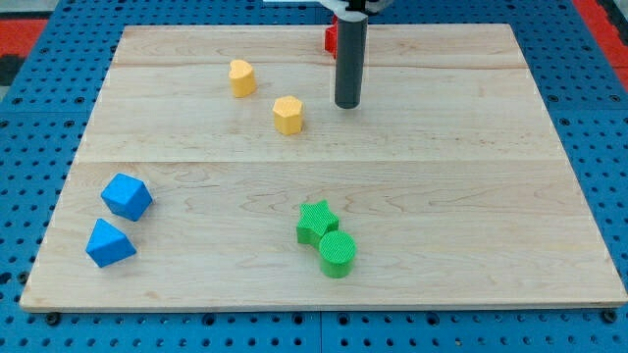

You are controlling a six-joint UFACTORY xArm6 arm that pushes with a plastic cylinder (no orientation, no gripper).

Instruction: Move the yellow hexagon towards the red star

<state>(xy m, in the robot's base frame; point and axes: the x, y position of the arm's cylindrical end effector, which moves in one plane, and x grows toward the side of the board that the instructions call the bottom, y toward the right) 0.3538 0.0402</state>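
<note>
Two yellow blocks were seen left of centre on the worktop (pixel 196 147); the yellow hexagon (pixel 287 114) lay just left of my tip (pixel 347 104), untouched. The end effector was a rod, nothing held. The red star (pixel 332 39) was half hidden behind the rod.

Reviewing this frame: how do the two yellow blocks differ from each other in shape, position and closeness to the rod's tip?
The yellow hexagon sits lower in the view and further right than the other yellow block. The hexagon shows flat facets; the other yellow block has a rounded side and a point, its exact shape unclear. My tip stands just right of the hexagon, not touching it, and farther from the other yellow block. Both look similar in colour and size.
</note>
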